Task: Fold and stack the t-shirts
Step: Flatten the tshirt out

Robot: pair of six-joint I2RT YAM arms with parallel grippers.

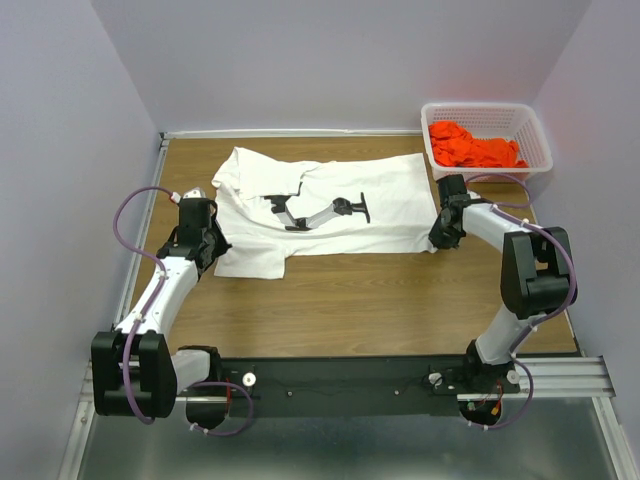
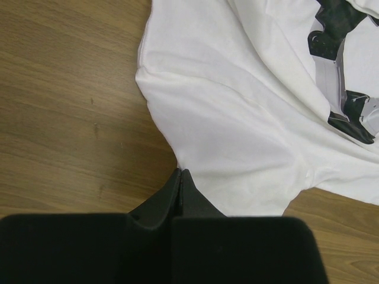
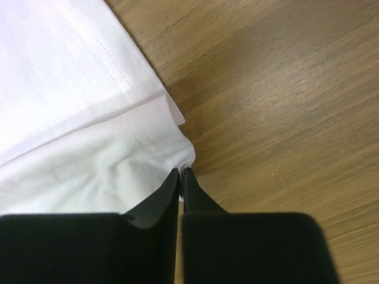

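Garment under handling: white t-shirt (image 1: 330, 205), spread nearly flat on the wooden table (image 1: 400, 300). It lies lengthwise from 9 to 3 o'clock across the far half of the top view. A black-and-grey print (image 1: 320, 210) faces up at its centre. One sleeve hangs toward 7 o'clock, and the cloth around the collar end is rumpled.

Left gripper (image 1: 207, 245) is at the shirt's 8 o'clock edge. In the left wrist view its jaws are pressed together. The left gripper (image 2: 180, 173) pinches the cloth edge where the sleeve meets the body of the white t-shirt (image 2: 249, 118).

Right gripper (image 1: 441, 238) is at the shirt's 4 o'clock corner. In the right wrist view its jaws are closed on the hem corner. A sliver of white cloth shows between the fingers of the right gripper (image 3: 182, 173). A folded layer of the white t-shirt (image 3: 59, 89) lies over the hem just beyond the tips.

Orange-red t-shirt (image 1: 472, 147) lies crumpled inside the white lattice basket (image 1: 541, 140). The basket stands at the table's 1 o'clock corner, just beyond the right gripper and apart from the white t-shirt.
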